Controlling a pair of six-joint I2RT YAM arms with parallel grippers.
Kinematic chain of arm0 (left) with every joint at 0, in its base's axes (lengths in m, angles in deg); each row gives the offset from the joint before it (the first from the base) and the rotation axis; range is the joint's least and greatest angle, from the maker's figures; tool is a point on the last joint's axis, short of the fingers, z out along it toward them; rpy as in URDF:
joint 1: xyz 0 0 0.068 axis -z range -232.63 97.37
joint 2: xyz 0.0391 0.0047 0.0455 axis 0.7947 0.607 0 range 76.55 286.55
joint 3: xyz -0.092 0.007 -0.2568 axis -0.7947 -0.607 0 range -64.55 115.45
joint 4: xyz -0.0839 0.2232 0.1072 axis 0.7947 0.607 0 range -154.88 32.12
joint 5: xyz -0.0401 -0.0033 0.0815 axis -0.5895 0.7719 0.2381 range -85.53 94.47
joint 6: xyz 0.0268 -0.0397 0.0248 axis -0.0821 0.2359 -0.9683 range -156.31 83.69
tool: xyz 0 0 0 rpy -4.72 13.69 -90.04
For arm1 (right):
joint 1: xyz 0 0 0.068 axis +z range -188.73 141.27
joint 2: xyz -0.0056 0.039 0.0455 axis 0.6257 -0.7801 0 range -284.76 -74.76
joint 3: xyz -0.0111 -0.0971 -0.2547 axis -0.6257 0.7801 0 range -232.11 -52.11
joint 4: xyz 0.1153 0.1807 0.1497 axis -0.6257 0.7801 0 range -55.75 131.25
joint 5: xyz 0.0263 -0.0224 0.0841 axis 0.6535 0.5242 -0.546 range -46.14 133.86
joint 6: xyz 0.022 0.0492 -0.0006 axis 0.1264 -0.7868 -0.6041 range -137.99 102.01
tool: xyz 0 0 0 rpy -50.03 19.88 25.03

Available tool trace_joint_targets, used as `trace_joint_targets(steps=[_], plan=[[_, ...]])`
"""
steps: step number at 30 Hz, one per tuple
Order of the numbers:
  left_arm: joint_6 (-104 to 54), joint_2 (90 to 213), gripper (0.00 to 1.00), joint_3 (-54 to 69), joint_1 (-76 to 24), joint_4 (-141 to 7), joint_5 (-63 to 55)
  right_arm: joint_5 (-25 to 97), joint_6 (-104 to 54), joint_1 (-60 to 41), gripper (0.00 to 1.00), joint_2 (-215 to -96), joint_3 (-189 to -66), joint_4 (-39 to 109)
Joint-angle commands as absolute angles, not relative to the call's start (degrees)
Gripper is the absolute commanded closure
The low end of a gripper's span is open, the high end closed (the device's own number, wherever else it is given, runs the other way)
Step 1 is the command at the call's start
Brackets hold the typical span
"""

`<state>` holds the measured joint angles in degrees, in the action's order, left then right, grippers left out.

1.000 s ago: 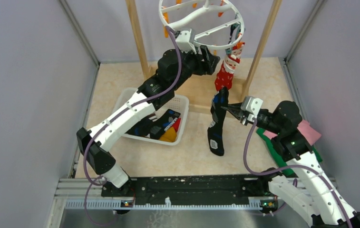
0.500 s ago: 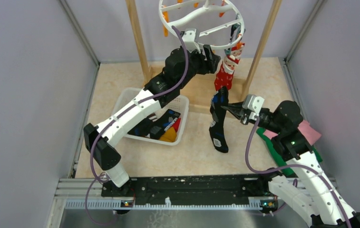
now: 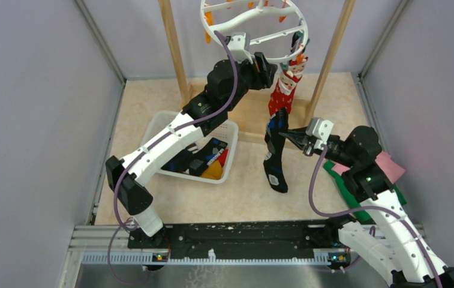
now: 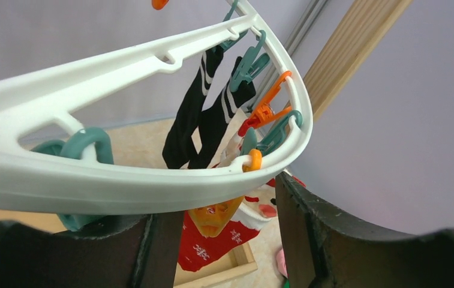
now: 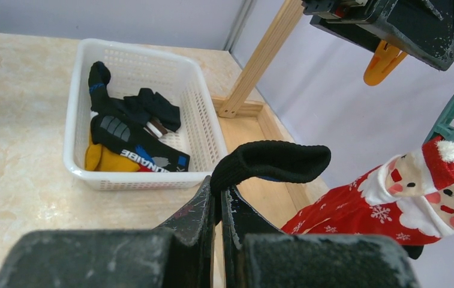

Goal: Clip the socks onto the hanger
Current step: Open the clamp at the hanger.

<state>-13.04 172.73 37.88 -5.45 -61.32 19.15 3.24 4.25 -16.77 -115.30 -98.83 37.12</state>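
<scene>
- Top view: at 12 o'clock, hanger (image 3: 303,33) up between the wooden frame (image 3: 173,42) posts; left gripper (image 3: 266,63) just under its near rim, fingers apart. Santa sock (image 3: 281,96) pegged at 1 o'clock. Near centre, right gripper (image 3: 290,137) clamped on black sock (image 3: 274,162), hanging toward 6 o'clock. Open counter (image 3: 236,198) between that sock and the basket (image 3: 152,129) at 9 o'clock.
- Left wrist view: hanger rim across from 9 to 3 o'clock, just above both fingers (image 4: 308,240); wide gap between them, orange peg (image 4: 212,216) inside it at 6 o'clock, contact unclear. Striped socks (image 4: 203,120) pegged at 12 o'clock.
- Right wrist view: fingers pressed together on the black sock's cuff at 6 o'clock; basket at 10 o'clock, well apart; Santa sock near, at 4 o'clock.
</scene>
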Motion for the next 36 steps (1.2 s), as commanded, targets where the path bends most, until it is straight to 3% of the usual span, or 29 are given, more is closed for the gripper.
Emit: trace_joint_targets(steps=[1, 3, 6, 12, 20, 36], plan=[[-14.82, 172.43, 0.41, 39.77, -5.17, -65.95, 20.52, 2.29, 3.19, -17.46, 1.0, -115.43, -100.56, 34.67], [-15.01, 172.52, 0.43, 39.85, -5.17, -66.4, 20.67, 2.28, 3.16, -17.49, 1.0, -115.51, -100.53, 34.67], [-15.28, 172.53, 0.55, 40.03, -5.17, -66.46, 20.94, 2.27, 3.19, -17.61, 1.0, -115.54, -100.53, 34.69], [-15.52, 172.55, 0.64, 40.39, -5.17, -65.95, 20.5, 2.03, 3.09, -17.72, 1.0, -115.79, -100.45, 34.67], [-15.2, 172.26, 0.96, 40.54, -5.17, -66.52, 19.68, 1.43, 3.46, -17.86, 1.0, -117.08, -100.64, 34.68], [-11.41, 173.23, 1.0, 44.15, -3.76, -59.51, 25.2, 6.5, 11.22, -17.86, 1.0, -129.91, -113.36, 37.66]])
